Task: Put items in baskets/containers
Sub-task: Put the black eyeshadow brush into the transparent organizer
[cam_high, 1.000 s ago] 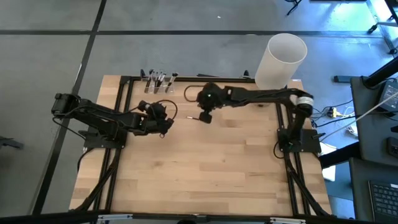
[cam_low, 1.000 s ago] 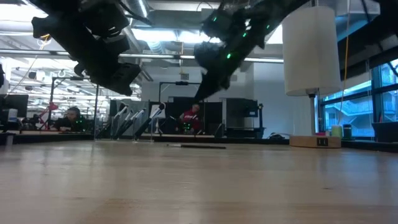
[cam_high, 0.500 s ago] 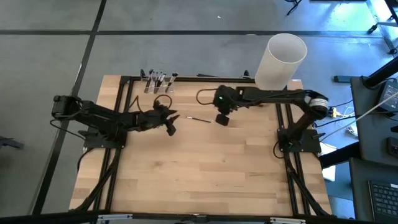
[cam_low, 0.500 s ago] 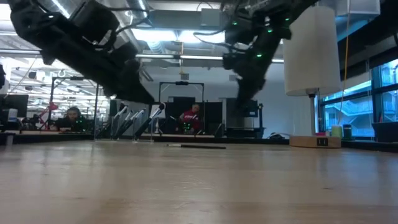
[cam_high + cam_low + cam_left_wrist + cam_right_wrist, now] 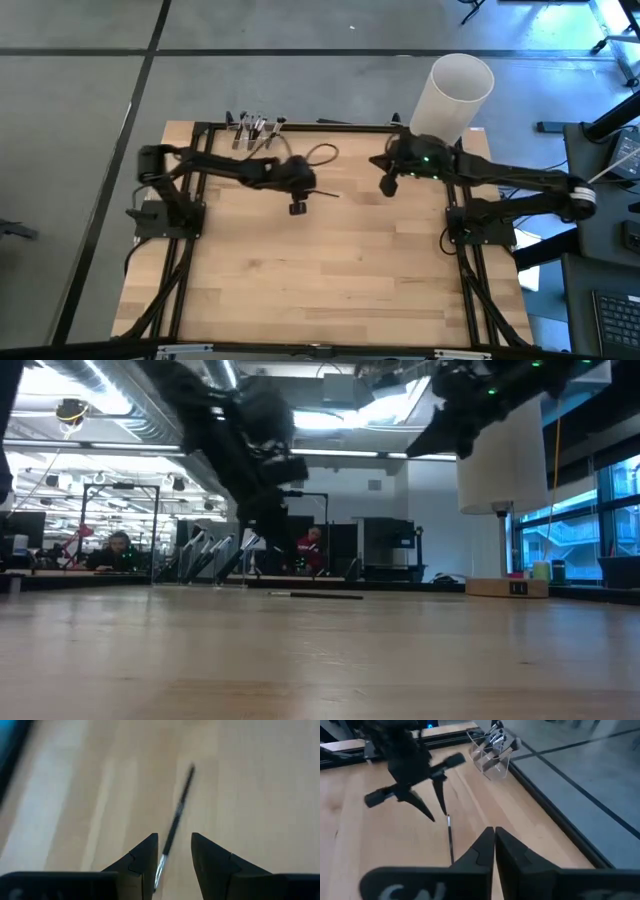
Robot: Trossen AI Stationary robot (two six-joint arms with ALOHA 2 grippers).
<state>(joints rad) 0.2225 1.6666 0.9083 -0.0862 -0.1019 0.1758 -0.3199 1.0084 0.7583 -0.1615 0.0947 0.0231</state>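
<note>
Left gripper (image 5: 298,207) fingers apart over thin dark makeup brush (image 5: 322,194), brush at 2 o'clock; off-centre closing could roll it away; right gripper (image 5: 387,186) closed, empty

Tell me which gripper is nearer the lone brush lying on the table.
Left. The left gripper hangs open right over the brush, straddling its end. The right gripper, shut, sits off toward the white cylinder.

Left gripper (image 5: 298,207) hangs, fingers parted, pointing downward; right gripper (image 5: 386,186), closed, stays well apart.
</note>
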